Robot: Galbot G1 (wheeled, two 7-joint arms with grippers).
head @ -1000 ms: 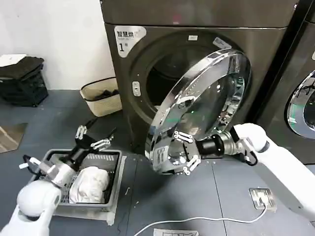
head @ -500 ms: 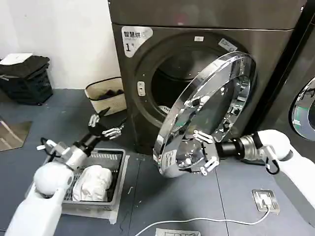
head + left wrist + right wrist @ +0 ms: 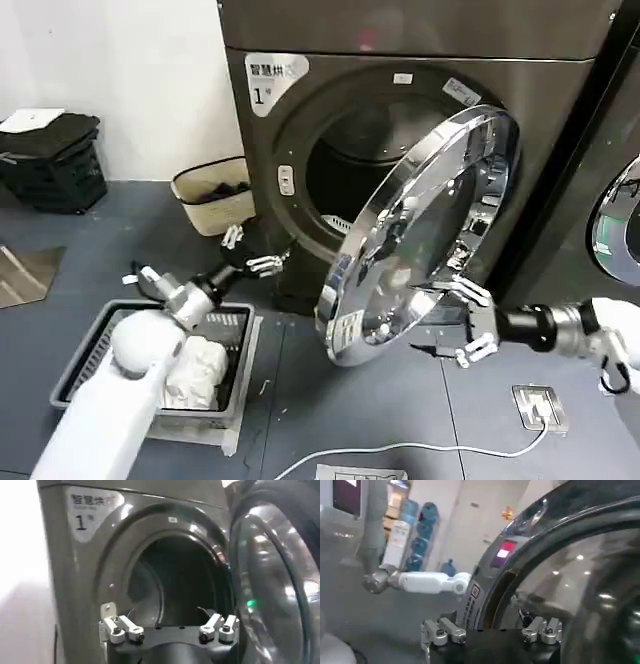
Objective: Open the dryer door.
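The dryer door (image 3: 420, 225), a chrome-ringed porthole with dark glass, stands swung well out from the grey-brown machine marked "1" (image 3: 262, 80), and the dark drum opening (image 3: 350, 170) lies exposed. My right gripper (image 3: 455, 322) is open beside the door's lower rim, with nothing between its fingers. The right wrist view has that gripper (image 3: 492, 632) facing the door's ring (image 3: 520, 555). My left gripper (image 3: 250, 258) is open in front of the machine's lower left front. In the left wrist view the left gripper (image 3: 170, 630) faces the drum opening (image 3: 180, 585), with the door (image 3: 270, 580) to one side.
A grey basket (image 3: 90, 355) with white laundry sits on the floor under my left arm. A beige basket (image 3: 212, 195) and a black crate (image 3: 55, 160) stand by the wall. The darker neighbouring machine (image 3: 620, 220) is at the right. A floor socket (image 3: 540, 405) and white cable (image 3: 400, 448) lie in front.
My right gripper has drawn back to the right, off the door's lower face. My left gripper has risen and moved right toward the machine's front. The door stays swung out.
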